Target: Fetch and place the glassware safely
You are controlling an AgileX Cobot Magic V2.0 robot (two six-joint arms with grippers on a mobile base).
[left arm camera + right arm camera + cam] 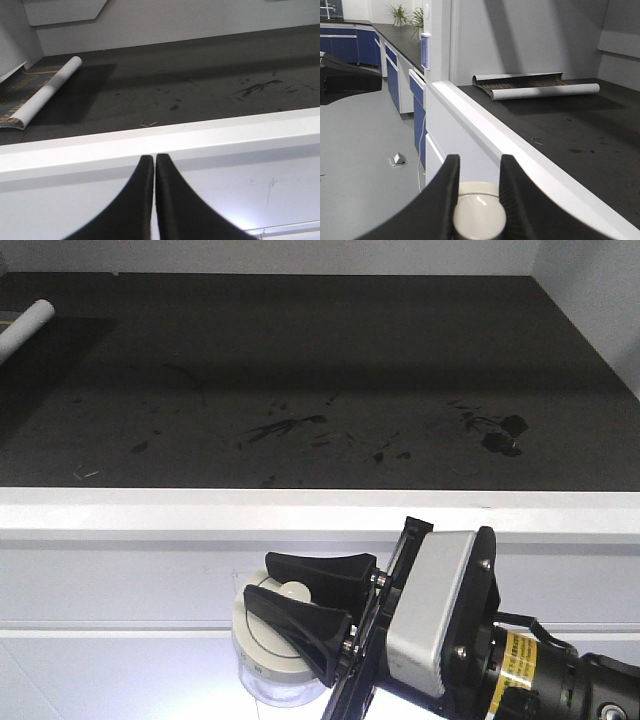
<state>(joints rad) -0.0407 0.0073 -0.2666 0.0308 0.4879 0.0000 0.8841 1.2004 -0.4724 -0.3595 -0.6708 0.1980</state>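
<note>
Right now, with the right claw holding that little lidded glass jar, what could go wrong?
The right claw seems to pinch only the round cream-white lid of the small clear glass jar; if that lid is loose, the glass could drop. The jar also hangs below the white front edge of the black counter, so a straight lift could knock it there.

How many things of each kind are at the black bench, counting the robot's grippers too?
1 glass jar with cream lid
1 rolled poster
2 grippers: left gripper, right gripper
Total: 4
</note>
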